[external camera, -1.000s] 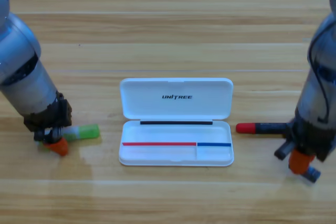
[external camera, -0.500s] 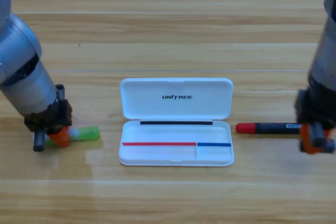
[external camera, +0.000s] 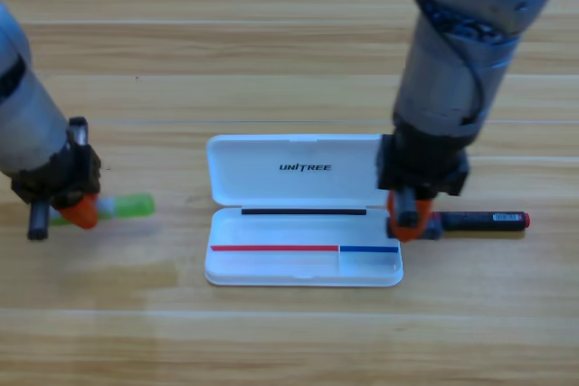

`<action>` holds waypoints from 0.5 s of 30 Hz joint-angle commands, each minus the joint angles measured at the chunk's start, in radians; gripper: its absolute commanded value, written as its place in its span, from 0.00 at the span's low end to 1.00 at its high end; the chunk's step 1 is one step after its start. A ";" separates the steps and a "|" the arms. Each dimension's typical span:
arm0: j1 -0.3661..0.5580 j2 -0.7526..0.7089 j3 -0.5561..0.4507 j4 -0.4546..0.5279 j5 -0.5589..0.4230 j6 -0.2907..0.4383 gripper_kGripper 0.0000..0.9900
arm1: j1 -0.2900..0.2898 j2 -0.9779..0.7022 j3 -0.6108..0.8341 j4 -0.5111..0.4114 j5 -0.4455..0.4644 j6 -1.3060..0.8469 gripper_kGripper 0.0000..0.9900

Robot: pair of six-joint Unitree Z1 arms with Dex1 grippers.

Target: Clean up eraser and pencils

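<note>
My left gripper [external camera: 80, 211] is at the left edge, shut on the whitish end of the light green pencil [external camera: 129, 206], which sticks out to its right just above the table. The right arm reaches down from the top. Its gripper [external camera: 407, 221] hangs over the right end of the open white case [external camera: 271, 264] and is shut on the small dark eraser [external camera: 429, 227]. The black pencil [external camera: 479, 221] lies on the table right of the case. Its red cap is hidden behind the right gripper and eraser.
The case lies open at the table's middle with its lid [external camera: 303, 169] folded back towards the top. The right arm's grey body [external camera: 452, 61] covers the table above the case's right end.
The right gripper swung left from the right edge to the case's right end, carrying the eraser. The left gripper moved up and left, taking the green pencil with it.
</note>
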 commanded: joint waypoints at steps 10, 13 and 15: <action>-0.089 -0.068 -0.107 0.139 0.008 -0.066 0.00 | 0.046 0.185 -0.104 0.015 0.048 0.009 0.00; -0.104 -0.068 -0.124 0.158 0.008 -0.078 0.00 | 0.046 0.207 -0.115 0.015 0.051 0.011 0.00; -0.110 -0.065 -0.127 0.162 0.008 -0.082 0.00 | 0.046 0.219 -0.119 0.014 0.052 0.011 0.00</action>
